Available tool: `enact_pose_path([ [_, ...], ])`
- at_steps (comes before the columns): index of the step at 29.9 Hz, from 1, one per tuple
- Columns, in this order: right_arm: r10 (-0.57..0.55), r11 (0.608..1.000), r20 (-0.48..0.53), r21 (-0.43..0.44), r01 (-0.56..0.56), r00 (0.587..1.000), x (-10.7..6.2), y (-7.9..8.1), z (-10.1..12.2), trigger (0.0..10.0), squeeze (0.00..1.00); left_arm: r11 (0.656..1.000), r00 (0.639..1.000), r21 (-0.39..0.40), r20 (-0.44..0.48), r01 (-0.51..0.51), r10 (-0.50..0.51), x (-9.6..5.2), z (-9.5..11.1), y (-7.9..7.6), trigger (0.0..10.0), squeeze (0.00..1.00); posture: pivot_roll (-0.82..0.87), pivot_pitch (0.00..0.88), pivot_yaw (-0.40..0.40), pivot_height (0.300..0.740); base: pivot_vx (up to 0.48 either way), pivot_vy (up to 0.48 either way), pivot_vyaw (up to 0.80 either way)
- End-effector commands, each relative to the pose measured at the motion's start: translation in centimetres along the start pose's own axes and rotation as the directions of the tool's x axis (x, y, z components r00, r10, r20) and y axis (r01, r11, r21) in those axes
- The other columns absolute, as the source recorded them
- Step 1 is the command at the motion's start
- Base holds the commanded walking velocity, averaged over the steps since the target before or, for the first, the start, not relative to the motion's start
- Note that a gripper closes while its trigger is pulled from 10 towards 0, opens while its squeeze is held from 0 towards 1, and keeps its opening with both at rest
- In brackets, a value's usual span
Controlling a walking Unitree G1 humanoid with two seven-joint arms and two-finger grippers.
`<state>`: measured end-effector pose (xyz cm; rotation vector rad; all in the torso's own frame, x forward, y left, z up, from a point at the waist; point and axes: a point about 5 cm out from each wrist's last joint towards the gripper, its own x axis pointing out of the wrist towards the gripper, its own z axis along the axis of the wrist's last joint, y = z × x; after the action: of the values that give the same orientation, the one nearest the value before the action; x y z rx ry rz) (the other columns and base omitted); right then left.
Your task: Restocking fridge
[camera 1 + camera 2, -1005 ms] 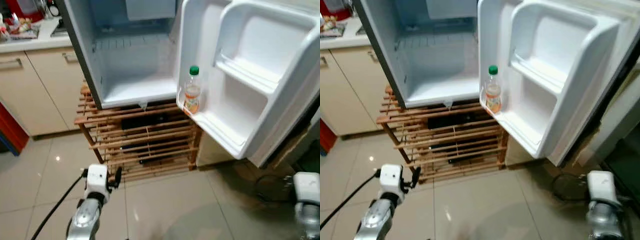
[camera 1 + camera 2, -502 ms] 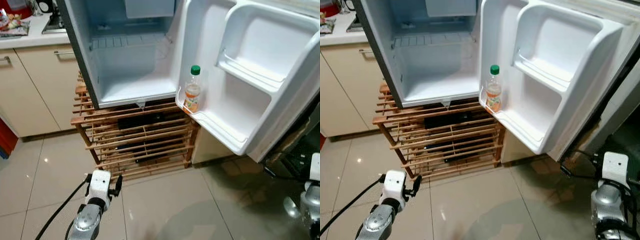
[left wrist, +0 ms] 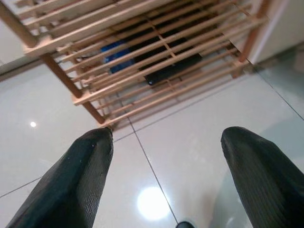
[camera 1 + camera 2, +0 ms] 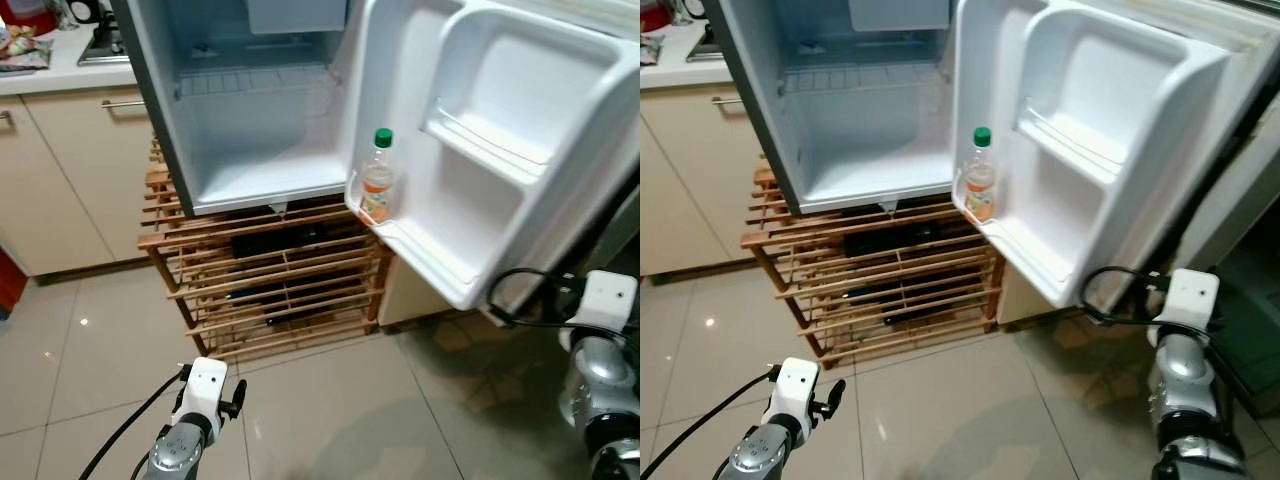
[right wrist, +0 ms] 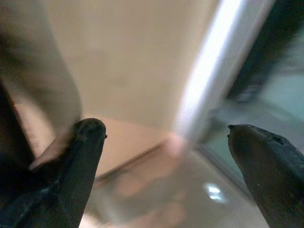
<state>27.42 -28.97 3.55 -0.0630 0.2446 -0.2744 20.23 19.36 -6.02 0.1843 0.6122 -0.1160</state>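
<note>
A small white fridge (image 4: 255, 150) stands open on a wooden slatted rack (image 4: 270, 280); its inside is bare. A bottle with a green cap and orange drink (image 4: 376, 176) stands upright in the lowest shelf of the open door (image 4: 490, 150). My left arm (image 4: 195, 415) hangs low over the tiled floor in front of the rack; its gripper (image 3: 166, 156) is open with nothing between the fingers. My right arm (image 4: 598, 350) is raised beside the door's outer edge, and its gripper (image 5: 166, 142) is open and empty, close to a beige surface.
Beige kitchen cabinets (image 4: 60, 170) and a worktop with clutter (image 4: 40, 50) stand to the left of the fridge. The open door juts out to the right. Dark items lie inside the rack (image 3: 166, 71). Glossy tiled floor (image 4: 330, 420) lies in front.
The right arm has risen from the lower right corner up beside the fridge door. The left arm has sunk lower in view. The camera has shifted a little; the bottle stays in the door.
</note>
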Motion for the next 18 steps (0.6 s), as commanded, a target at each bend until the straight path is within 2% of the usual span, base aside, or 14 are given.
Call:
enact_pose_path([
  [1, 0.184, 0.983, -0.013, 0.003, -0.184, 0.983, -0.3, 3.2, -0.6, 10.0, 0.00, 1.000, 0.999, 0.021, -0.049, 0.022, -0.021, -0.4, -1.0, -0.2, 10.0, 0.00, -0.09, 0.000, 0.003, 0.740, 0.000, 0.000, 0.00],
  [3, 0.314, 0.949, -0.025, 0.018, -0.314, 0.949, -1.2, 4.8, -1.3, 10.0, 0.00, 0.998, 0.994, 0.032, -0.090, 0.057, -0.054, -0.7, -1.8, -0.6, 10.0, 0.00, -0.09, 0.000, 0.003, 0.740, 0.000, 0.000, 0.00],
  [4, 0.410, 0.912, -0.042, 0.026, -0.409, 0.911, -1.9, 5.9, -1.7, 10.0, 0.00, 0.995, 0.989, 0.040, -0.120, 0.087, -0.082, -0.9, -2.3, -0.9, 10.0, 0.00, -0.10, 0.000, 0.006, 0.740, 0.000, 0.000, 0.00],
  [5, 0.410, 0.912, -0.042, 0.026, -0.409, 0.911, -1.9, 5.9, -1.7, 10.0, 0.00, 0.995, 0.989, 0.040, -0.120, 0.087, -0.082, -0.9, -2.3, -0.9, 10.0, 0.00, -0.10, 0.000, 0.006, 0.740, 0.000, 0.000, 0.00],
  [6, 0.531, 0.847, -0.065, 0.033, -0.530, 0.845, -3.2, 7.5, -2.3, 10.0, 0.00, 0.990, 0.978, 0.053, -0.168, 0.132, -0.121, -1.1, -3.0, -1.3, 10.0, 0.00, -0.10, 0.000, 0.008, 0.740, 0.000, 0.000, 0.00],
  [7, 0.531, 0.847, -0.065, 0.033, -0.530, 0.845, -3.2, 7.5, -2.3, 10.0, 0.00, 0.990, 0.978, 0.053, -0.168, 0.132, -0.121, -1.1, -3.0, -1.3, 10.0, 0.00, -0.10, 0.000, 0.008, 0.740, 0.000, 0.000, 0.00],
  [11, 0.723, 0.690, -0.039, 0.083, -0.719, 0.689, -5.1, 10.5, -1.2, 10.0, 0.00, 0.986, 0.958, 0.011, -0.237, 0.167, -0.160, -1.5, -4.0, -1.6, 10.0, 0.00, -0.10, 0.000, 0.009, 0.740, 0.000, 0.000, 0.00],
  [14, 0.823, 0.561, 0.020, 0.126, -0.818, 0.568, -6.0, 12.1, 1.0, 10.0, 0.00, 0.983, 0.954, 0.019, -0.247, 0.183, -0.173, -1.5, -4.1, -1.9, 10.0, 0.00, -0.09, 0.000, 0.008, 0.740, 0.000, 0.000, 0.00],
  [16, 0.826, 0.554, 0.033, 0.137, -0.821, 0.563, -5.9, 12.1, 1.6, 10.0, 0.00, 0.982, 0.958, 0.035, -0.228, 0.186, -0.174, -1.4, -3.8, -2.0, 10.0, 0.00, -0.09, 0.000, 0.007, 0.740, 0.000, 0.000, 0.00],
  [17, 0.812, 0.574, 0.034, 0.134, -0.808, 0.582, -5.5, 11.8, 1.8, 10.0, 0.00, 0.982, 0.964, 0.046, -0.205, 0.184, -0.171, -1.2, -3.4, -2.1, 10.0, 0.00, -0.09, 0.000, 0.006, 0.740, 0.000, 0.000, 0.00],
  [18, 0.772, 0.629, 0.033, 0.109, -0.770, 0.635, -4.8, 11.3, 1.9, 10.0, 0.00, 0.983, 0.976, 0.070, -0.151, 0.168, -0.156, -0.8, -2.5, -2.0, 10.0, 0.00, -0.09, 0.000, 0.003, 0.740, 0.000, 0.000, 0.00],
])
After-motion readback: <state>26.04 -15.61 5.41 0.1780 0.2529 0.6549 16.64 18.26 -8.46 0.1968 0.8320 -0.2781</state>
